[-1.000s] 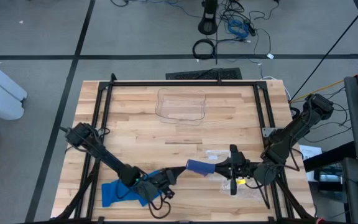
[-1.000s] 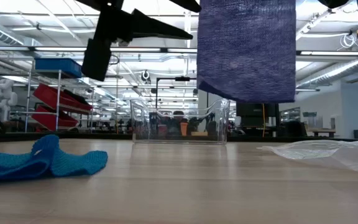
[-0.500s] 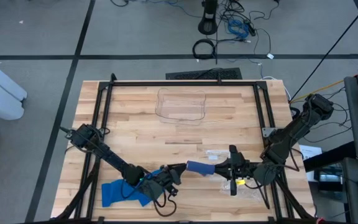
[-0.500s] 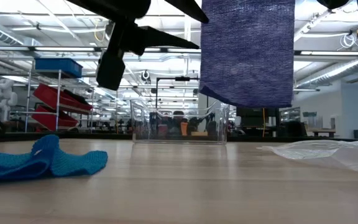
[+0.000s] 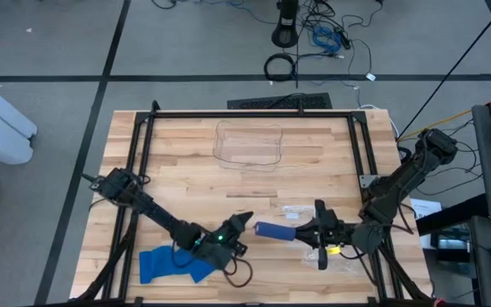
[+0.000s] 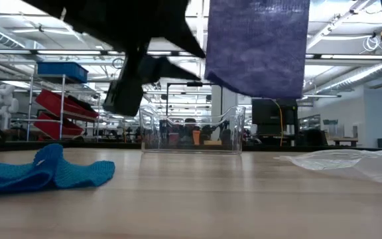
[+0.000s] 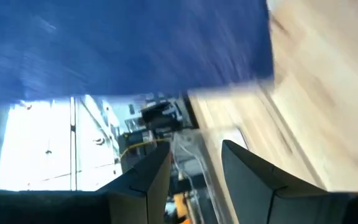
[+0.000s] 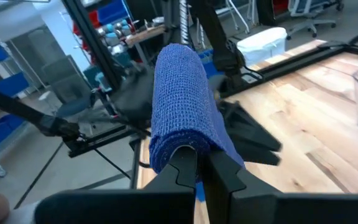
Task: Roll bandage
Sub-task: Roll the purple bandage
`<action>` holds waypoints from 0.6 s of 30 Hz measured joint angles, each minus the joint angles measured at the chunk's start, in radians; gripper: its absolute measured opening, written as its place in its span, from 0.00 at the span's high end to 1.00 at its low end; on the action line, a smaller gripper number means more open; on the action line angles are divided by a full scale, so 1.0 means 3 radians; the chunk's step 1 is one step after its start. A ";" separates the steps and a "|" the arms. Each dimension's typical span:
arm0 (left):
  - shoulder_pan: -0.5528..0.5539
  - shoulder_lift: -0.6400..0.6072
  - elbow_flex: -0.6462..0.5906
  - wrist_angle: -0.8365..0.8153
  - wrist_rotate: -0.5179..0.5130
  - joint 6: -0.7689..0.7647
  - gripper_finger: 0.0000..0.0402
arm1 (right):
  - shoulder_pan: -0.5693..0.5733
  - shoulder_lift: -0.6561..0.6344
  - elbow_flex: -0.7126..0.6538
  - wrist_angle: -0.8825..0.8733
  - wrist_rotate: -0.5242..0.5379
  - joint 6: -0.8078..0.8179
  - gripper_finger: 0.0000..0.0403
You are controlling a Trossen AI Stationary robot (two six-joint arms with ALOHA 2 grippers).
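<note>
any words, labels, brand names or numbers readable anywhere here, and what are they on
None can be read in any view.
Dark blue bandage, held in the shut right gripper: plain weave, no print.
Light blue cloth on the table: no label showing.
Clear container and clear plastic wrapper: no print that can be made out.
Left gripper, open beside the bandage: no markings visible.
Shelves and bins in the room behind: too small to read.
</note>
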 joint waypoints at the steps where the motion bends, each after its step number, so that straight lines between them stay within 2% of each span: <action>1: 0.0017 0.0000 0.0000 -0.0100 -0.0001 -0.0006 0.63 | 0.0010 0.0000 0.0000 0.0027 0.0006 -0.0026 1.00; 4: 0.0034 0.0000 0.0000 -0.0211 0.0000 -0.0006 0.63 | 0.0039 0.0000 0.0000 0.0116 0.0071 -0.0082 1.00; 12: -0.0046 0.0000 0.0000 -0.0075 0.0036 0.0049 0.63 | 0.0036 -0.0028 0.0000 0.0115 0.0086 -0.0138 1.00; 15: -0.0086 0.0000 0.0000 -0.0019 0.0038 0.0217 0.63 | 0.0016 -0.0140 0.0000 0.0138 0.0079 -0.0164 1.00; 18: -0.0112 0.0000 0.0000 0.0315 0.0026 0.0579 0.63 | 0.0008 -0.0222 0.0000 0.0197 0.0080 -0.0152 1.00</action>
